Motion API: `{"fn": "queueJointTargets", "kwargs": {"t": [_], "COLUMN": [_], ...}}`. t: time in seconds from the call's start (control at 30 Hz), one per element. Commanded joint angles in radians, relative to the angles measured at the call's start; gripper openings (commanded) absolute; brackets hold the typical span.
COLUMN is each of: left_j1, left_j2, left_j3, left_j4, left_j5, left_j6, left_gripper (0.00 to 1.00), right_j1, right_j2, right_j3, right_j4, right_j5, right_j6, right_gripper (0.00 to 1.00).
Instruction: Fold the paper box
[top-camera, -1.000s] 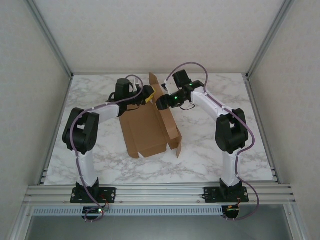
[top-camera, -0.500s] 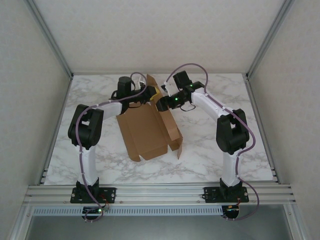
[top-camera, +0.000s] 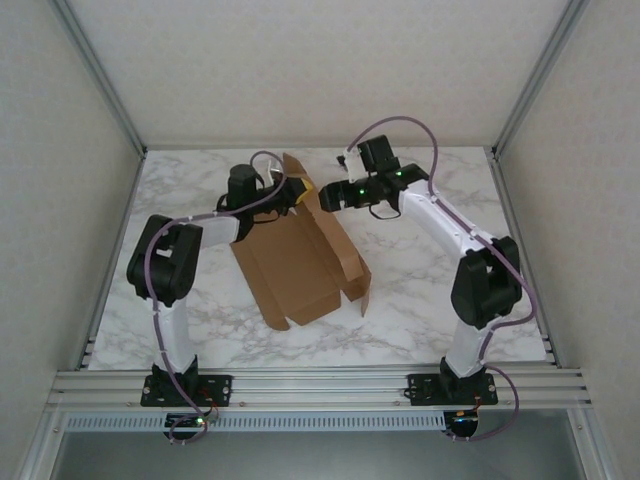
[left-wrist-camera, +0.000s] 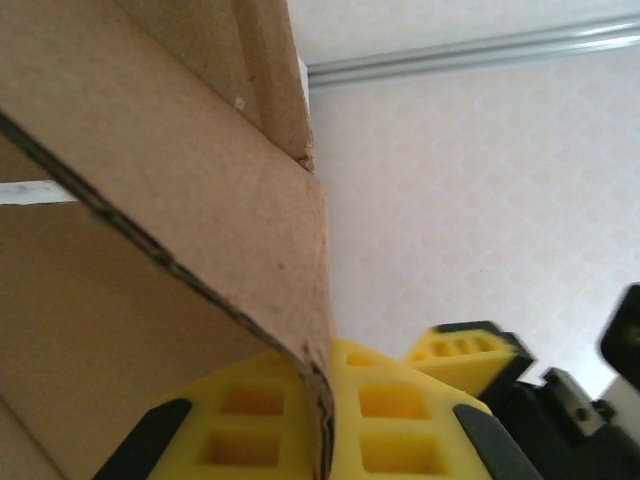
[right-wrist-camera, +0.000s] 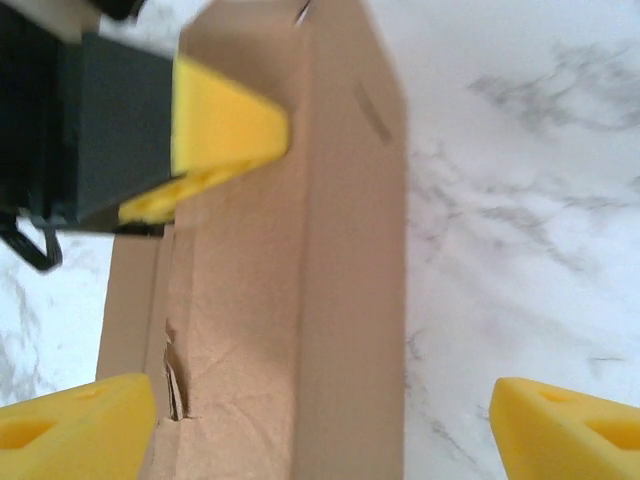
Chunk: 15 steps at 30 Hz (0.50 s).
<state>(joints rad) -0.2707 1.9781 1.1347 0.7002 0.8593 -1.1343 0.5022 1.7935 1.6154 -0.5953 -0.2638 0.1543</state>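
The left gripper (left-wrist-camera: 325, 430) is clenched on the paper box (top-camera: 295, 265). Its yellow fingers (left-wrist-camera: 400, 425) pinch a raw cardboard edge from both sides at the box's far end, where a flap stands up off the table (top-camera: 440, 290).

The right gripper (right-wrist-camera: 320, 430) is released, its pads wide apart. It hangs just beside the left gripper over that same far end. A long cardboard panel runs between its fingertips, and one pad sits out over bare marble, so it appears to grip nothing.

The box lies open on the marble, slightly askew, with both arm bases on its near side. Its broad base panel is flat. The long wall on its right side is raised along its crease, and a small tab juts out at the near right corner. The left side looks low or still flat, though this is hard to tell from above.

The job seems less than half done. One wall and the far flap are up. The opposite wall, the end tabs and their slots, and the closing of the lid all appear still to come.
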Motion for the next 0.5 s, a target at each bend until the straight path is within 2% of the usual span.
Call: {"fn": "queueJointTargets", "kwargs": {"t": [0.0, 0.1, 0.2, 0.47], "left_j1": [0.024, 0.025, 0.022, 0.015], "left_j2": [-0.067, -0.111, -0.166, -0.356], "left_j3": [-0.092, -0.160, -0.208, -0.372], "left_j4": [0.136, 0.196, 0.180, 0.085], "left_j5": [-0.147, -0.242, -0.347, -0.734], "left_j6": [-0.101, -0.173, -0.176, -0.226], "left_gripper": [0.02, 0.02, 0.02, 0.00], "right_j1": [0.015, 0.041, 0.076, 0.123], "right_j2": [-0.045, -0.067, -0.115, -0.197], "right_j3": [0.040, 0.037, -0.011, -0.108], "right_j4": [-0.045, -0.080, -0.057, -0.012], "right_j5": [0.139, 0.167, 0.158, 0.073], "right_j6": [0.126, 0.156, 0.170, 0.249], "right_gripper": [0.82, 0.77, 0.71, 0.60]}}
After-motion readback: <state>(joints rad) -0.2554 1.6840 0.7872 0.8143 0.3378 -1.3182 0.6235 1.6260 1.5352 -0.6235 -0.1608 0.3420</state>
